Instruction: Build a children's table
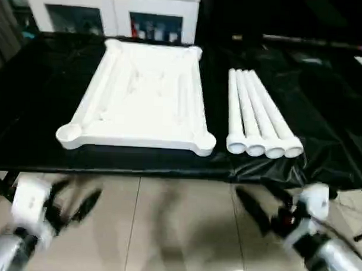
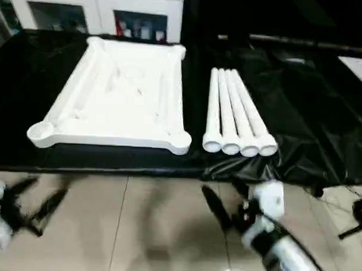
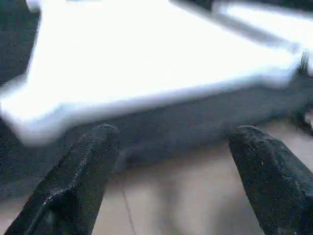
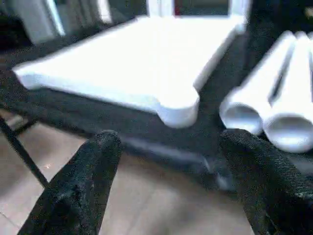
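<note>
The children's table lies in parts on a black-draped table [image 1: 45,95]. Its white top [image 1: 140,98] rests upside down, ribbed underside up, with round sockets at the corners. Several white tubular legs [image 1: 259,114] lie side by side to its right, open ends toward me. My left gripper [image 1: 74,206] hangs open below the draped table's front edge, over the floor, under the top's near left corner. My right gripper [image 1: 268,207] is open too, low in front of the legs' near ends. Nothing is between either pair of fingers [image 3: 73,186] [image 4: 83,181].
A white cabinet with glass doors [image 1: 114,14] stands behind the draped table. Beige floor tiles [image 1: 177,230] stretch below the front edge. Loose folds of black cloth [image 1: 329,146] lie right of the legs. A dark metal stand leg [image 4: 19,147] shows under the table.
</note>
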